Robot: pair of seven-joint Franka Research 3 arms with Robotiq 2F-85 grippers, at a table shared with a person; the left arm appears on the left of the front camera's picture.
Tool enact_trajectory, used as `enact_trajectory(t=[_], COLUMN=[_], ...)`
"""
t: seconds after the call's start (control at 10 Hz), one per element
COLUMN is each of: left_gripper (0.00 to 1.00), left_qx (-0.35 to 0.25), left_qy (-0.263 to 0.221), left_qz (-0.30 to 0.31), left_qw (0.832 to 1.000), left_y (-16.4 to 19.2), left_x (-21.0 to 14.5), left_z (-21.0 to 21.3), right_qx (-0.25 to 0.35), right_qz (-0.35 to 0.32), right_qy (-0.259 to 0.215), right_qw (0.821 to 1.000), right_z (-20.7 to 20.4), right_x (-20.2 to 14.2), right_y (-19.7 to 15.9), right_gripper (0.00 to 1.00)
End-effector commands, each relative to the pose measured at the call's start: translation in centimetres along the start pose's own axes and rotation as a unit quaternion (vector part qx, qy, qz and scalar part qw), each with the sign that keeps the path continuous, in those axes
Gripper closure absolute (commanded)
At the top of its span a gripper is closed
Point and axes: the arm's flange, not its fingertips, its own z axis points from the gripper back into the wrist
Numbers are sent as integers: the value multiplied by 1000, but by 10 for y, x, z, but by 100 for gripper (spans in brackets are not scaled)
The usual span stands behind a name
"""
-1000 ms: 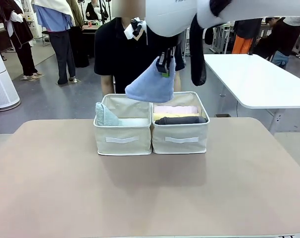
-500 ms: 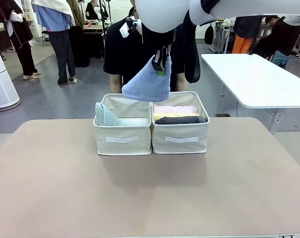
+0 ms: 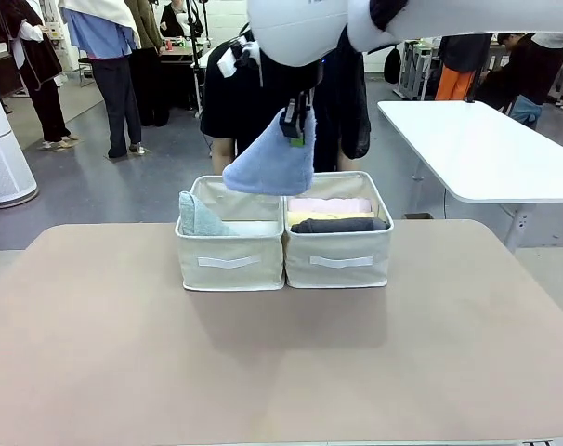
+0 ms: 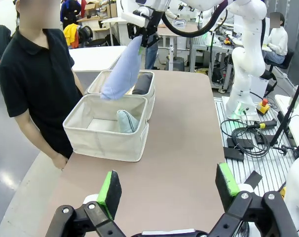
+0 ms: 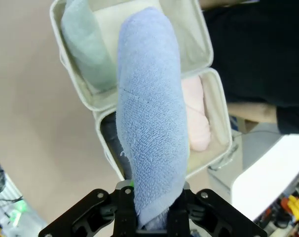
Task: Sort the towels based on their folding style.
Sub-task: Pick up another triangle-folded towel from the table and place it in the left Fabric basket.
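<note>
Towels of soft terry are nearly sorted. In the front view the lavender-blue cone-shaped towel point(image 3: 270, 164) hangs from the right gripper point(image 3: 296, 125), its fingers clamped on the narrow tip, above the seam between two beige fabric bins on the tabletop point(image 3: 263, 362). The left bin point(image 3: 229, 260) holds a pale mint-blue cone fold point(image 3: 198, 216); the right bin point(image 3: 339, 257) holds the rolled pink towel point(image 3: 330, 204), yellow towel point(image 3: 305, 217) and dark grey towel point(image 3: 339, 226). I judge that dropping the hanging cone beside the mint one is about all that is left.

From the left wrist view, the left gripper point(image 4: 167, 190) hovers empty with its fingers spread wide, well apart from the bins, where a person point(image 4: 33, 84) stands.

Along the right wrist view, the blue towel point(image 5: 152, 128) hangs over both bins. No readable writing shows.
</note>
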Motion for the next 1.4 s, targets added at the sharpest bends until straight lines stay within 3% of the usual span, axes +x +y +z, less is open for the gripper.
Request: enact_trajectory(t=[0.0, 0.5, 1.3], left_gripper=[0, 0, 0], left_qx=[-1, -1, -1], left_qy=[-4, -4, -4], left_qz=[-10, -10, -10], left_qw=[1000, 1000, 1000], left_y=[-2, -2, -2], left_x=[-2, -2, -2], left_z=[0, 0, 0], right_qx=[18, 59, 105], right_qz=[57, 118, 91], right_qy=[7, 12, -31], right_qw=[998, 991, 990], right_z=[0, -23, -88], right_x=[37, 63, 74], right_y=[-11, -42, -74], right_gripper=[81, 81, 81])
